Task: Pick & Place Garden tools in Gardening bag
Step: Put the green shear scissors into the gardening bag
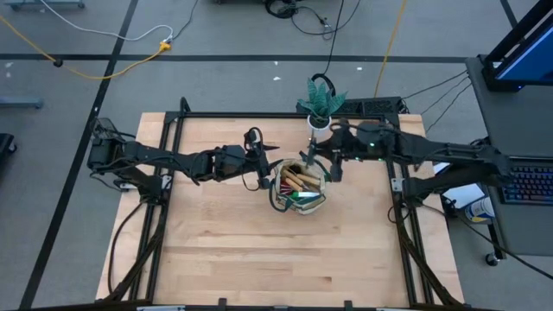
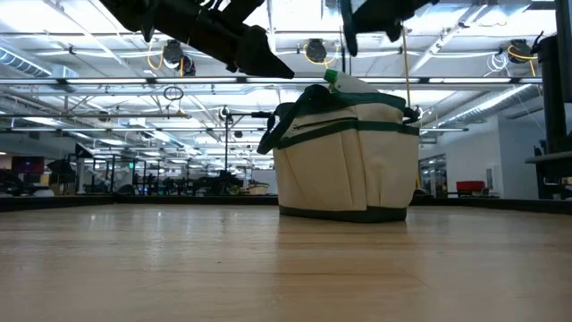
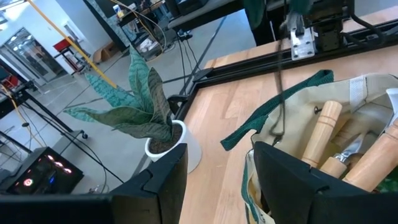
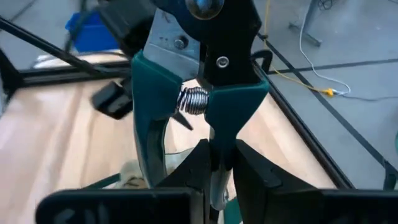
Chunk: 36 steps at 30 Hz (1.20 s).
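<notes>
The tan gardening bag (image 1: 300, 187) with green trim stands upright on the table's middle, also in the low view (image 2: 347, 152). Wooden tool handles (image 3: 324, 134) lie inside it. My right gripper (image 4: 219, 163) is above the bag's far right rim (image 1: 333, 166), shut on pruning shears (image 4: 199, 93) with teal handles and a steel spring. My left gripper (image 3: 217, 180) is open at the bag's left rim (image 1: 262, 169). One of its fingers (image 3: 292, 183) stands in front of the rim, and I cannot tell whether it touches the rim. My right gripper pinches one teal handle of the shears near its free end (image 4: 231, 127) between its two fingers. The fingers lie across the handle. The shears stand crosswise to the fingers, pivot and blades up, lifted clear above the bag.
A green plant in a white pot (image 1: 320, 105) stands just beyond the bag, near the table's far edge, and also shows in the left wrist view (image 3: 163, 142). A dark frame rail (image 1: 285, 115) runs along the far edge. Bare wood lies toward the near edge (image 1: 276, 259).
</notes>
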Available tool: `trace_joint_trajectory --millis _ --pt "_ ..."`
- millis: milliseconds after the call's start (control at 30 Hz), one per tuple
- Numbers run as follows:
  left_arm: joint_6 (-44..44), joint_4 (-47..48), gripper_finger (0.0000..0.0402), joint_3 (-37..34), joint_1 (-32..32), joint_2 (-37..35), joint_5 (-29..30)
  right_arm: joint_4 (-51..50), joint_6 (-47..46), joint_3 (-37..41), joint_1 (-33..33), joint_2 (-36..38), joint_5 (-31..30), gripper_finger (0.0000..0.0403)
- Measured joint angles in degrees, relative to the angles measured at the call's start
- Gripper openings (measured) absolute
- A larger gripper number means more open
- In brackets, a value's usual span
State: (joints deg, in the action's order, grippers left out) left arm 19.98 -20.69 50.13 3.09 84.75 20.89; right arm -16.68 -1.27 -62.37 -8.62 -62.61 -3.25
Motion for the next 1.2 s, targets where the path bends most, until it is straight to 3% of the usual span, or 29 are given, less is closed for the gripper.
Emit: trace_joint_trajectory --millis 200,400,600,1200 --pt "-0.7 1.7 0.0188 0.0 0.0 0.0 0.0 -2.0 -1.5 0.0 -0.4 -5.8 0.4 0.0036" --pt "-0.8 2.8 0.0188 0.0 0.0 0.0 0.0 -8.7 -9.6 0.1 0.3 -8.9 0.5 0.0036" --pt "-0.8 2.9 0.0188 0.0 0.0 0.0 0.0 -15.1 -15.8 0.1 1.9 -9.7 1.0 0.0036" --pt "-1.0 2.9 0.0188 0.0 0.0 0.0 0.0 -21.4 -26.6 0.1 5.0 -10.0 3.4 0.0036"
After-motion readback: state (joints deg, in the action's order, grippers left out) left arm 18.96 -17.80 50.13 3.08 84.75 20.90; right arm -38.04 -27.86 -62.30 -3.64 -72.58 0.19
